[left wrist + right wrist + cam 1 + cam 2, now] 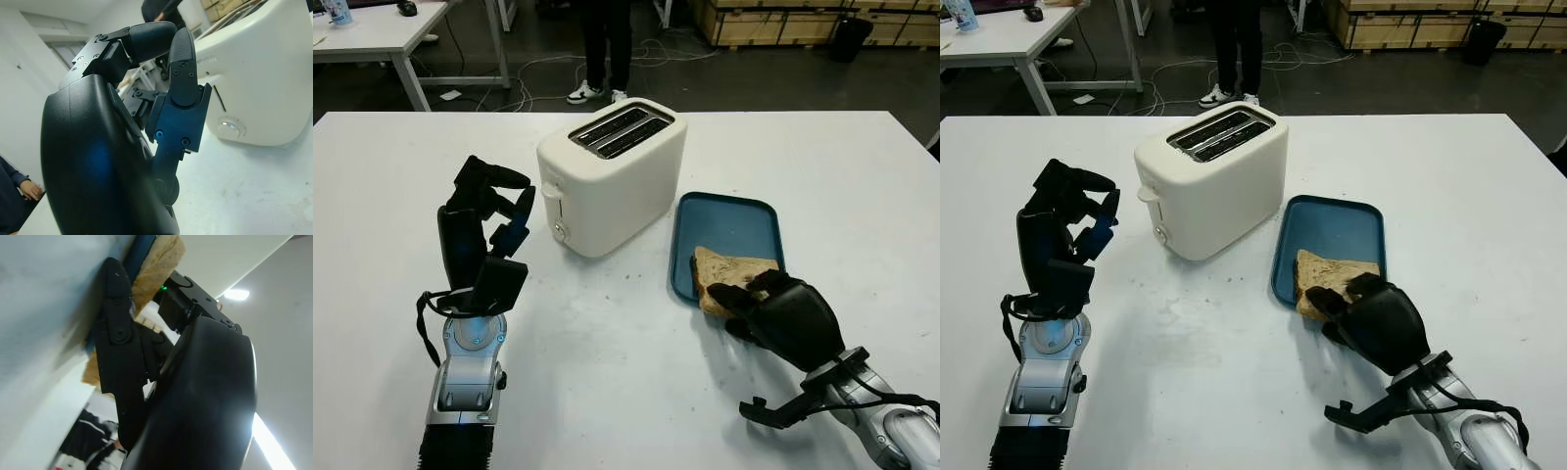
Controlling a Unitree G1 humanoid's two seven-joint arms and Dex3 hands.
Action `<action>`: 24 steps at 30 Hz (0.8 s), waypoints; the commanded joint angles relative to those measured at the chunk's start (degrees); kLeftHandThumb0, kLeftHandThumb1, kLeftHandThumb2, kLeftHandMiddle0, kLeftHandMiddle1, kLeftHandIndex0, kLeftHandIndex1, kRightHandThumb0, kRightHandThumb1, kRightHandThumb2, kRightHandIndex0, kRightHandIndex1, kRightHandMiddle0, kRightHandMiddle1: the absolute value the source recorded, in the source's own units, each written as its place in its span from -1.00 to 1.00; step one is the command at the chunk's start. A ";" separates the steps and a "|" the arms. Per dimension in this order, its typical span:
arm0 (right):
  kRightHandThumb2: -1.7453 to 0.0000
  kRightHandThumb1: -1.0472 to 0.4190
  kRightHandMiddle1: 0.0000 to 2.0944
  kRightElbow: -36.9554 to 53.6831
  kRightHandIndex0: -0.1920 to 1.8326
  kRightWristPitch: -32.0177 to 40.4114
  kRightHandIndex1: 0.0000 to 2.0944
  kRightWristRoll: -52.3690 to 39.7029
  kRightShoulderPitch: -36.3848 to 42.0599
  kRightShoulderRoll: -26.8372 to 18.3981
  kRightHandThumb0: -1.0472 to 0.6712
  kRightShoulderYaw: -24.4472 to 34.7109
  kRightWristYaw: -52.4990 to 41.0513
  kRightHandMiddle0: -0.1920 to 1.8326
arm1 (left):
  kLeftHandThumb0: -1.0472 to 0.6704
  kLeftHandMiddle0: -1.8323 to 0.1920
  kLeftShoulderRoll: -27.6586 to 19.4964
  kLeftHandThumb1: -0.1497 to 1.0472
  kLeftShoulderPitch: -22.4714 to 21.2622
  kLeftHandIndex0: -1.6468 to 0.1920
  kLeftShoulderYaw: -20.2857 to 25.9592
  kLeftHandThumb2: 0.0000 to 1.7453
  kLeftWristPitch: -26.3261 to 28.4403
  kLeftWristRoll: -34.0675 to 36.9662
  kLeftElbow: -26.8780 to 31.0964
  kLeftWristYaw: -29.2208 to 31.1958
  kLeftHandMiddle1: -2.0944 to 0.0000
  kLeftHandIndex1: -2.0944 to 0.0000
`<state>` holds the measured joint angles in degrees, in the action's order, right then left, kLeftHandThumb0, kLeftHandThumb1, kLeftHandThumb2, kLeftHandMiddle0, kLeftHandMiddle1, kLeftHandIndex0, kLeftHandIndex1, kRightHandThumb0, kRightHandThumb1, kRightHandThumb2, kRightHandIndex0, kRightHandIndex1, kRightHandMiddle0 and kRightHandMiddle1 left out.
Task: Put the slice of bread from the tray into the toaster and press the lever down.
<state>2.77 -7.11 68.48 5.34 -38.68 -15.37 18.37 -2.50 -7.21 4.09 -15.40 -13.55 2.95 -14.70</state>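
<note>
R hand (783,311) fingers clamp the bread slice (722,272) at the tray (728,224) near edge, half off it. Thin grip — bread could tear or slip. L hand (481,230) clenched, empty, beside toaster (612,176).

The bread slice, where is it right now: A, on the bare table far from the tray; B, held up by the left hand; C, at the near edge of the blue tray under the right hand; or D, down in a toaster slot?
C: the bread slice lies at the near edge of the blue tray, with the right hand closing on it beside the toaster.
</note>
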 commanded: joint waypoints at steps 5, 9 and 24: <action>0.63 -0.83 0.48 0.59 -0.08 -0.97 0.67 -0.52 0.38 -0.95 -0.37 -0.05 1.69 -0.25 | -0.27 0.12 -0.15 0.79 -0.49 0.21 -0.13 -0.64 -0.94 0.28 0.31 0.18 -0.67 -0.47; 0.64 -0.83 0.65 -0.81 -0.07 -4.49 0.67 -2.16 -1.22 -1.38 -0.32 0.64 8.47 -0.31 | -0.29 0.12 -0.12 0.79 -0.74 0.21 -0.28 -0.64 -0.73 0.10 0.24 0.18 -0.67 -0.47; 0.76 -0.83 0.67 -6.76 -0.06 -17.37 0.67 -15.81 -7.50 -1.28 -0.21 4.76 13.60 -0.30 | -0.29 0.12 0.00 0.79 -0.78 0.20 -0.35 -0.64 -0.52 -0.02 0.22 -0.02 -0.67 -0.46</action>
<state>-3.32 -23.59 54.27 -0.83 -39.66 -11.40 32.88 -2.51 -7.23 3.87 -15.43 -13.55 2.95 -14.62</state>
